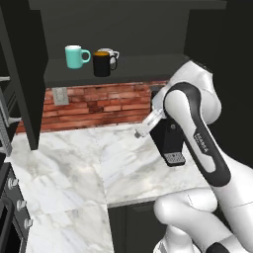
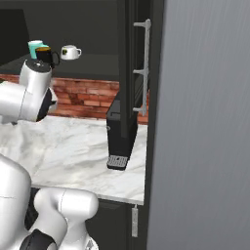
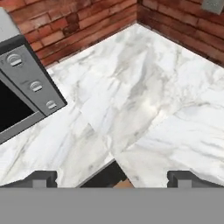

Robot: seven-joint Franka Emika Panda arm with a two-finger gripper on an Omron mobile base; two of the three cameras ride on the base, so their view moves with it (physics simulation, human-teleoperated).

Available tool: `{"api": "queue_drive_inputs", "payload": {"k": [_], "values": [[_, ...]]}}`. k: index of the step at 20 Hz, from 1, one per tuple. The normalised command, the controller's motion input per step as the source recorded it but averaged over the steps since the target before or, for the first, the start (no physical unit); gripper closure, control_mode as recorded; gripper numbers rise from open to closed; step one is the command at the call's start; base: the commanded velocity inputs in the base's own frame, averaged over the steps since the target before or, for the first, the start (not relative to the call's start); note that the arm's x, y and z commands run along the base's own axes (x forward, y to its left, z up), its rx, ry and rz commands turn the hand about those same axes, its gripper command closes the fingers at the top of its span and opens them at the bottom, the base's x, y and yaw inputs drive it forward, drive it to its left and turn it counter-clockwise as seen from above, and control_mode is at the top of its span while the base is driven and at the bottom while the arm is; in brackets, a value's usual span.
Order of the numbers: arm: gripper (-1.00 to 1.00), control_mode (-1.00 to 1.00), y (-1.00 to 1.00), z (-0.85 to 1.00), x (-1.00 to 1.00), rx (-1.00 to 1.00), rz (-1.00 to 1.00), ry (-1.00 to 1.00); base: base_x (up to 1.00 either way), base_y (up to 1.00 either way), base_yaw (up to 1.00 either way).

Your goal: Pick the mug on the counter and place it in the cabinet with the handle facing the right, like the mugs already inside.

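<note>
We see the mug (image 1: 102,64) already up on the shelf board of the cabinet (image 1: 148,64), not on the desk (image 1: 74,158). Taking the teal mug (image 1: 75,57) as our landmark: the black mug stands just right of it and a bit nearer the shelf's front edge, with the squat white mug (image 1: 109,52) behind it. In the right base view the black mug (image 2: 45,55) overlaps the teal one (image 2: 34,46), white mug (image 2: 70,52) off to the right. The handle (image 1: 113,62) points right, same as the teal mug's handle, so we judge the placing done, or v. nearly so.

The fingers (image 3: 112,177) are apart and released, w/ nothing between them; the two tips sit wide at the bottom of the hand view, which looks down on bare marble and brick wall, plus an appliance panel w/ knobs (image 3: 33,83) at its left. In the left base view the hand (image 1: 148,121) is well below the teal mug and to its right, in front of the coffee machine (image 1: 168,138).

The relation that matters: the mug lies up and left of the fingers, well apart, its long axis upright, handle turned toward the arm's side. If any correction were needed we'd have to rise to shelf level first; otherwise we judge only a retreat is left.
</note>
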Motion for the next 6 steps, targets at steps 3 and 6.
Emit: {"api": "queue_drive_inputs", "payload": {"k": [3,6], "values": [[-1.00,-1.00,0.00,-1.00,-0.55,-0.13,-0.08,0.13,0.00,0.00,0.00],[-1.00,-1.00,0.00,-1.00,-0.38,-0.13,-0.01,0.11,0.00,0.00,0.00]]}}
